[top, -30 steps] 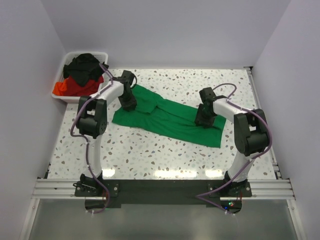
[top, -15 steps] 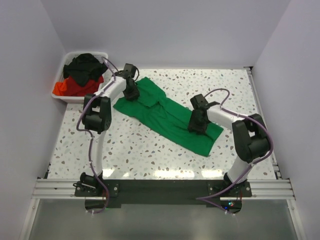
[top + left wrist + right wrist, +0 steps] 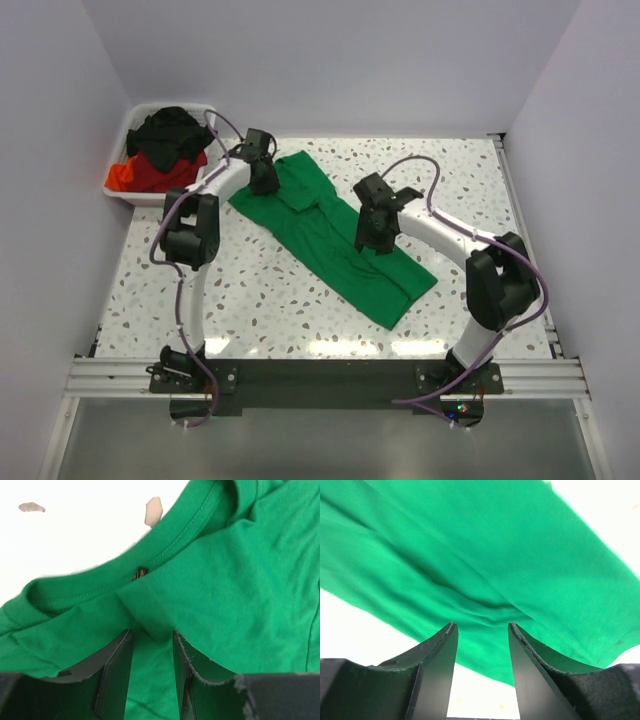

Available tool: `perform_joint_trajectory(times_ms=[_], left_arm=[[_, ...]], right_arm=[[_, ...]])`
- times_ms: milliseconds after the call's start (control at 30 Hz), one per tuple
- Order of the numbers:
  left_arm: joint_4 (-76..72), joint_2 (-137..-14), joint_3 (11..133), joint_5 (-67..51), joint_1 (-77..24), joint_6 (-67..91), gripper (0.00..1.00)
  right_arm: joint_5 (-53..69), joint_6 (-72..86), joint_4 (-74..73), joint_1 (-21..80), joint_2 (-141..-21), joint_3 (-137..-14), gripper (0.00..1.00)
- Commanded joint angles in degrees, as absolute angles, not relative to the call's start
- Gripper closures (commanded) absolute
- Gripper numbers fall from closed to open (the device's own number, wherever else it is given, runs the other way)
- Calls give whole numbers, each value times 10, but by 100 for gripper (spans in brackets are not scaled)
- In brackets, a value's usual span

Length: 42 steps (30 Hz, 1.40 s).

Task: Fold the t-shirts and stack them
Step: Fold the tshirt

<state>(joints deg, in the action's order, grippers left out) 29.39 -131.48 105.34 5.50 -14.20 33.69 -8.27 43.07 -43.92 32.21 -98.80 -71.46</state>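
With my part-open left gripper over the green t-shirt (image 3: 330,235) near its ribbed collar and my part-open right gripper over a soft fold, I've swung the shirt from crosswise to a long diagonal on the speckled table (image 3: 300,310), ready for folding

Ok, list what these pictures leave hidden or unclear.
- Top view: the left tool and right tool cover the green shirt beneath them, so any grip is unseen.
- Wrist views: fingers spread over cloth; whether they pinch it is unclear.
- Top view: the bin holds a black shirt over red cloth; how many is hidden.
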Motion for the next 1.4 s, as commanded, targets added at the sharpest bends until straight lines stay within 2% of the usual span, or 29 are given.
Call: perform_joint_trajectory(times_ms=[0,167,367,500,600,700,900,1133,1367], left_arm=[[254,-1227,1036,54,-138,309,57],[272,-1159,989,48,-143,289,55],[336,-1096,908,76,-214,251,53],[327,-1050,835,24,-248,255,53],[294,-1020,778,-45,-259,251,52],[263,-1007,740,-108,-263,236,52],[239,-1008,715,-155,-285,213,53],[198,-1018,727,-212,-313,204,53],[188,-1053,745,-239,-351,190,53]], right_arm=[[-132,382,-482,324,-965,-817,50],[-144,300,-473,322,-1038,-926,48],[-120,229,-455,309,-1212,-1102,46],[-91,188,-429,305,-1301,-1229,46],[-75,158,-387,303,-1342,-1262,45],[-57,142,-328,303,-1347,-1241,46],[-21,132,-252,304,-1318,-1180,47],[79,132,-196,304,-1330,-1163,46],[86,129,-133,306,-1308,-1145,46]])
